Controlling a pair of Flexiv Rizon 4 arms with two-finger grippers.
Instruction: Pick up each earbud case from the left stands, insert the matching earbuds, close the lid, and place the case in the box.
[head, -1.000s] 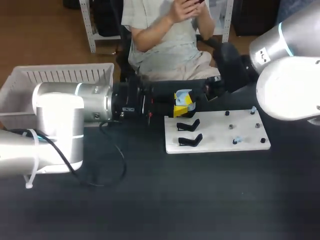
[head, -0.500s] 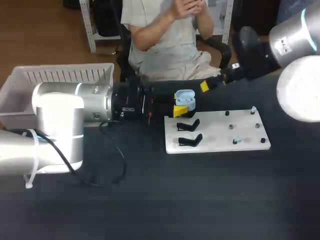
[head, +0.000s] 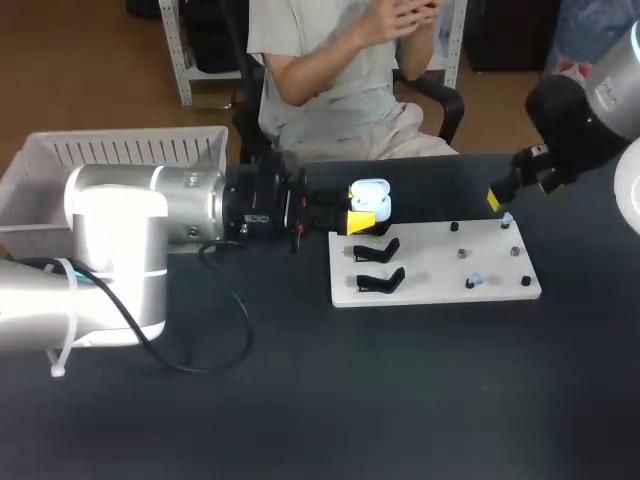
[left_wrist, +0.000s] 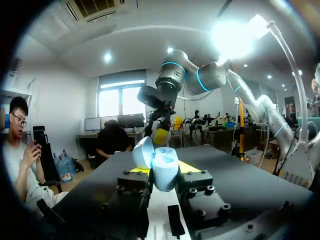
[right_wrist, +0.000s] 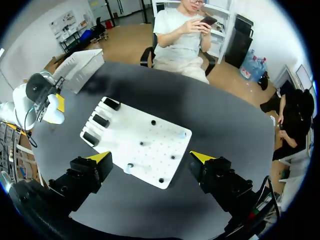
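Left claw (head: 358, 208): squeezes the earbud case (head: 372, 196) from two sides, by the far left edge of the white board (head: 430, 272).
Earbud case: pale blue, open, up off the table (head: 330, 390).
Right claw (right_wrist: 151, 158): fingers wide apart, nothing in it, over the board's far right corner.
Box (head: 120, 150): far left.

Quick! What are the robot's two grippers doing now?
Left gripper: shut on the open pale-blue plastic earbud case.
Right gripper: open, empty.
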